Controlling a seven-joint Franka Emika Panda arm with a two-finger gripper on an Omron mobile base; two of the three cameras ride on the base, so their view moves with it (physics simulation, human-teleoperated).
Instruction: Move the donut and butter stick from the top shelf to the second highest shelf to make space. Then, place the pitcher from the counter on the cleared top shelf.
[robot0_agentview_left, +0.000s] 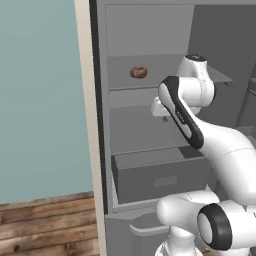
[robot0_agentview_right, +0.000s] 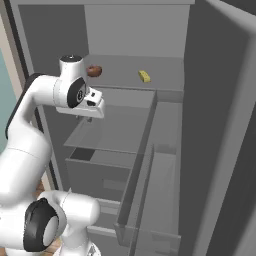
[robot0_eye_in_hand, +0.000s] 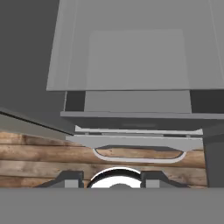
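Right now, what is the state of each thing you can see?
donut: lying on the top shelf, untouched.
butter stick: lying on the top shelf, apart from the donut.
second highest shelf: bare.
drawer: pulled partly out.
gripper: in front of the shelves, holding nothing; opening unclear.

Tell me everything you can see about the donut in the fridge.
The donut is a small brown ring with a darker reddish-brown glaze and a hole in its middle. It lies on the top shelf, toward its left side, apart from the butter stick further right. Nothing grips it; the arm's wrist partly overlaps it in the right base view.
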